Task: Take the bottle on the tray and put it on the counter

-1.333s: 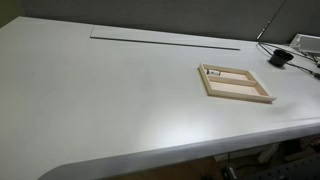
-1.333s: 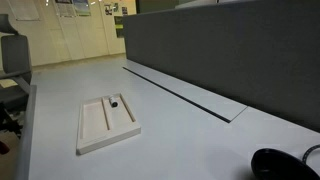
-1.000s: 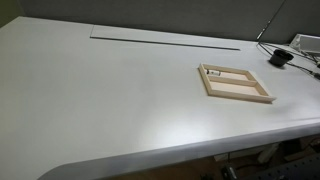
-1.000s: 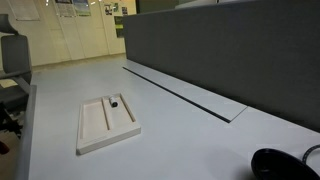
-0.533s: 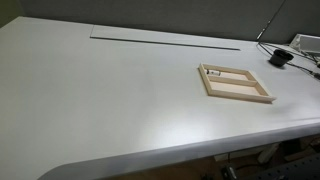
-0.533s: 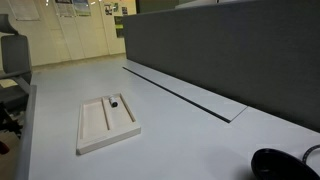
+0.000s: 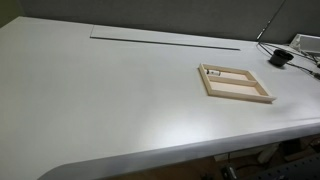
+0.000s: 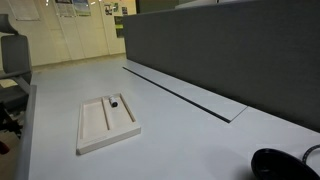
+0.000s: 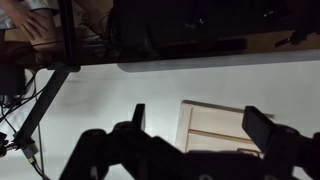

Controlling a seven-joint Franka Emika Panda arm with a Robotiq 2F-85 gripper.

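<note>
The light-wood tray (image 7: pixel 235 83) lies on the off-white counter (image 7: pixel 110 90), and shows in both exterior views (image 8: pixel 107 124). The tiny white bottle (image 7: pixel 212 71) with dark marks lies inside the tray at one corner by the rim (image 8: pixel 113 102). My gripper (image 9: pixel 198 122) shows only in the wrist view. It is open wide and empty, and hangs above the tray (image 9: pixel 220 134), which shows between its dark fingers (image 9: pixel 138 115). The bottle does not show in the wrist view. The arm is out of both exterior views.
A long thin dark slot (image 7: pixel 165 41) runs along the counter's far side, by a dark partition wall (image 8: pixel 220 50). A black round object (image 7: pixel 281 58) and cables sit past the tray near the counter's end (image 8: pixel 280 165). The rounded counter edge (image 7: pixel 150 155) is nearby.
</note>
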